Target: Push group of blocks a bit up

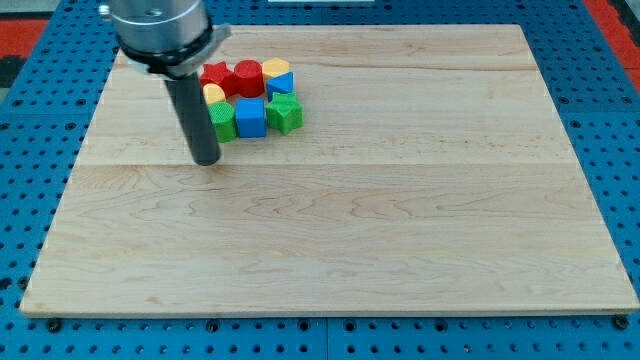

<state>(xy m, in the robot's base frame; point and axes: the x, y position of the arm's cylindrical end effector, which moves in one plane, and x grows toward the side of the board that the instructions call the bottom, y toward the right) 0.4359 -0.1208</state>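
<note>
While my tip [206, 160] is resting on the bare desk [350, 240] with nothing held, being a plain rod and no gripper, the group is sitting just up and to the view's right of it, seemingly not touching. Nearest are lying the green block [222, 121], blue cube [250, 117] and green star [285, 112]; beyond are sitting the yellow block [213, 93], red star [216, 75], red cylinder [248, 76], another blue block [279, 84] and another yellow block [277, 67]. I am judging the approach is in hand: next I should be sliding rightward beneath the cluster's middle, then pushing gently up.
</note>
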